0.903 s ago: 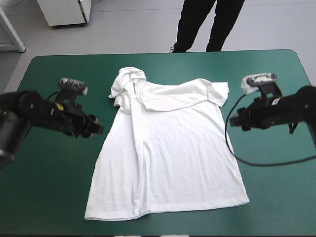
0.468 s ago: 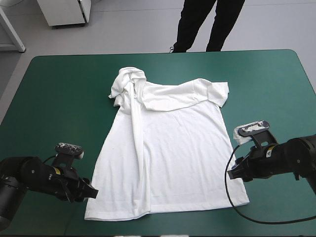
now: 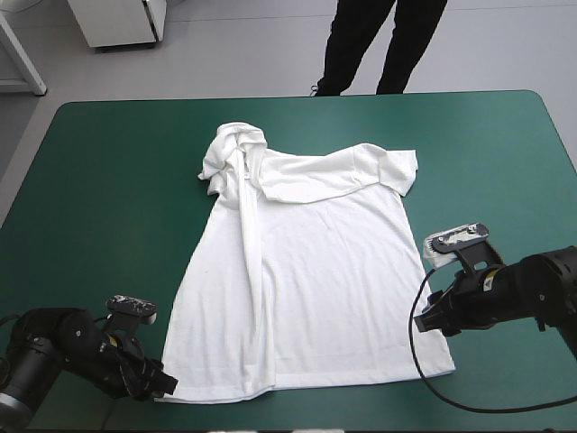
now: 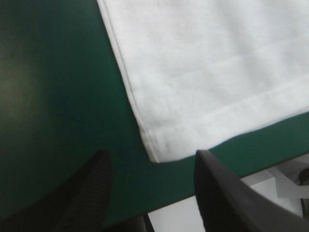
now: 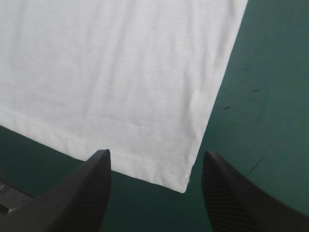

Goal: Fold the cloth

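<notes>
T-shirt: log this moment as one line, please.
T-shirt spread flat, far end rumpled | left gripper open at left hem corner | right gripper open at right hem corner | nothing grasped

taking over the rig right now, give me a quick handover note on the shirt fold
Left pincer: open, low at the near-left hem corner of the T-shirt; the corner lies just ahead of it, not gripped.
Right pincer: open, at the near-right hem corner, also not gripped.
T-shirt: spread on the teal-green cover, hem toward the near edge, far-left sleeve bunched, a long crease down its left side.
Done: no fold made yet.
Left: probably shut on both hem corners, then fold.
</notes>
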Robot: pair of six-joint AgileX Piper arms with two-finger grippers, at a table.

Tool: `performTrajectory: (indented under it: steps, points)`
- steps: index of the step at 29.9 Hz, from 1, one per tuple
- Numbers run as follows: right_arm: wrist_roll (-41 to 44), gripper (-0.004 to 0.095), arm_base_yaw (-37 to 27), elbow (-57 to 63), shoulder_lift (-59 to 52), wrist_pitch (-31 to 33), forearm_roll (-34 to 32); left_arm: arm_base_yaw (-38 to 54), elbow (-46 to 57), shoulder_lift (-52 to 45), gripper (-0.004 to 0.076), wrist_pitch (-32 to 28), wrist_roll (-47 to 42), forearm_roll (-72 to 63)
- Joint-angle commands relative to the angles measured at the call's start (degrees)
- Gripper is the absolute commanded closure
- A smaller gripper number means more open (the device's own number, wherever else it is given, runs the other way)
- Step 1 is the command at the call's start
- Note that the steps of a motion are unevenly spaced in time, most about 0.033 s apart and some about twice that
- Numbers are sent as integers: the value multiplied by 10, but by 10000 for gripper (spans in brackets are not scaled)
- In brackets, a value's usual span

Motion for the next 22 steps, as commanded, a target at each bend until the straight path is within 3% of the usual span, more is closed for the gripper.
performTrajectory:
  steps: [1, 8, 19, 22]
  points:
    - [0, 369, 14, -12, -8, -11, 2, -1, -7, 1, 335, 37, -7, -11]
    - [0, 369, 22, -12, -8, -10, -15, -1, -7, 45, 335, 27, -3, -16]
    - [0, 370, 22, -12, -8, -8, -21, -1, 4, 141, 337, -49, 8, -56]
    - [0, 370, 22, -12, -8, -8, -24, -1, 4, 168, 381, -62, 6, -49]
